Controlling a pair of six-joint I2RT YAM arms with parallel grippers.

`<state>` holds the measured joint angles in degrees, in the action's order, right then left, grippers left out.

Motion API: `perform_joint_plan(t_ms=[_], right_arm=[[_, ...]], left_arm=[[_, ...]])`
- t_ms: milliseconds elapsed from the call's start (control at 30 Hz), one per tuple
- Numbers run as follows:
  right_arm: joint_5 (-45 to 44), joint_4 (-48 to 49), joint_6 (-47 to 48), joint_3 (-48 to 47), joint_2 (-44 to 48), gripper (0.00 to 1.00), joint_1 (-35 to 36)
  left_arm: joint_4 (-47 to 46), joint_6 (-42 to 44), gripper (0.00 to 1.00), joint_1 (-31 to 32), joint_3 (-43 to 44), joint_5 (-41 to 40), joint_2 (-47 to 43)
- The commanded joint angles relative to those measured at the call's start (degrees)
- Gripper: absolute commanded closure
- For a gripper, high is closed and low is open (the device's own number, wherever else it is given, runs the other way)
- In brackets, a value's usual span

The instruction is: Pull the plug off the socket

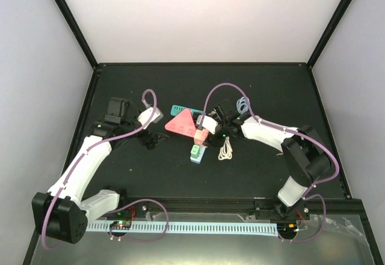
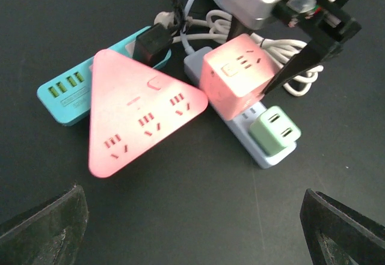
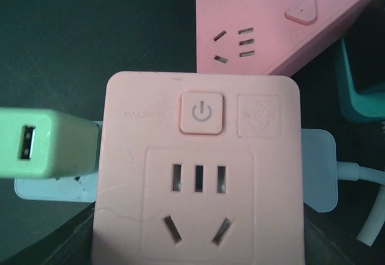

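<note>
right end effector (image 1: pixel 201 132) straddles the pink cube plug (image 3: pixel 198 175), contact unclear; rigid, slick plastic, take its flat sides. left end effector (image 1: pixel 151 140) at 9 o'clock gapes empty.

Black table (image 1: pixel 150 88) bears teal strip (image 2: pixel 60 100), blue strip (image 2: pixel 242 127), white cable (image 1: pixel 226 151)

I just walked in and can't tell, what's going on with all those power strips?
The right gripper is closed around the pink cube plug, which sits seated on the light blue power strip beside a green adapter. The left gripper hangs open over the table nearby, holding nothing.
</note>
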<state>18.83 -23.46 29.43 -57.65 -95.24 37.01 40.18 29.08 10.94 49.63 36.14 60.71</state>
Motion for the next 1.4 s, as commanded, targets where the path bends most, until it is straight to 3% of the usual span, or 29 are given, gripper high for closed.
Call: perform_joint_plan(t_ms=[0,333,467,600,833,1100,1367], right_arm=[[-3.8,5.8,-7.6,-4.0,-2.6,0.67,0.0],[-6.0,13.0,-17.7,0.4,-3.9,0.70,2.4],[-5.4,13.6,-19.6,0.7,-3.1,0.61,2.7],[-4.9,15.1,-19.9,1.3,-1.8,0.48,2.7],[-3.7,17.4,-18.8,1.6,-1.2,0.35,2.6],[-1.9,18.8,-18.5,1.4,-0.7,0.24,2.7],[-1.5,19.0,-18.7,0.9,-1.8,0.26,2.6]], left_arm=[[-6.3,-3.4,0.01,4.1,-0.6,-3.4,-0.1],[-9.8,-6.4,0.01,12.2,-2.1,-11.5,3.0],[-11.8,-9.0,0.04,15.9,-3.4,-15.8,3.4],[-13.5,-11.1,0.14,17.7,-4.5,-15.7,4.0],[-17.6,-15.1,0.20,20.1,-5.0,-17.9,8.1],[-21.1,-16.4,0.21,22.1,-6.2,-20.7,11.7],[-22.6,-18.5,0.21,24.5,-7.3,-24.1,14.2]])
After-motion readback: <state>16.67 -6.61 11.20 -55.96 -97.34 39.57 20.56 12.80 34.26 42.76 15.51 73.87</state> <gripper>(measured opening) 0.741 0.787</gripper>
